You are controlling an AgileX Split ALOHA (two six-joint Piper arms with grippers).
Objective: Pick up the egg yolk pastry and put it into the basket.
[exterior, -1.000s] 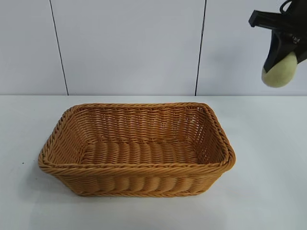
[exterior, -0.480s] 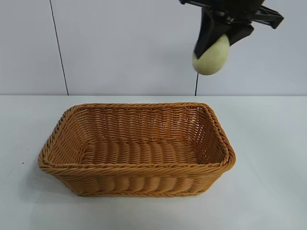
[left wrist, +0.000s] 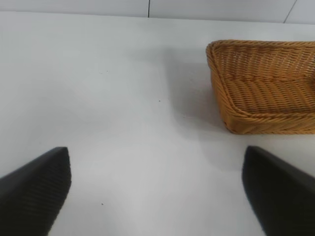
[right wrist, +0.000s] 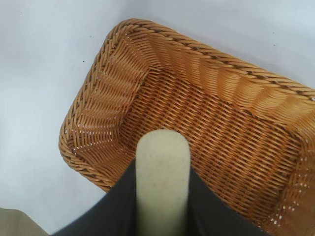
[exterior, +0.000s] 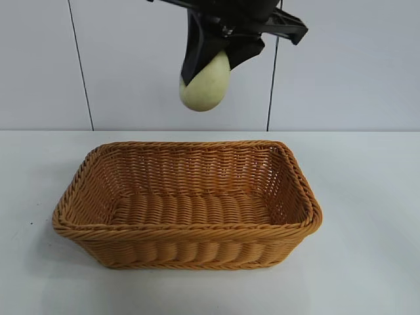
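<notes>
The right gripper (exterior: pixel 209 62), clamped on the egg yolk pastry (exterior: pixel 205 84), hangs above the basket (exterior: pixel 187 230): transport step. Next, I judge, lower and release; left gripper (left wrist: pixel 157 194) idles, jaws apart.

Exterior view: the right tool (exterior: pixel 211 62) is cut off by the upper edge, so only its lower fingers show; these cover the upper part of the egg yolk pastry (exterior: pixel 205 86). The left tool does not appear here. Right wrist view: the pastry's near end is hidden between the dark fingers (right wrist: pixel 109 212), and the basket (right wrist: pixel 98 73) beneath the tool runs off the frame at the right and bottom. Left wrist view: only two finger (left wrist: pixel 34 189) tips of the left tool (left wrist: pixel 156 194) show; the basket beyond them is cropped.
</notes>
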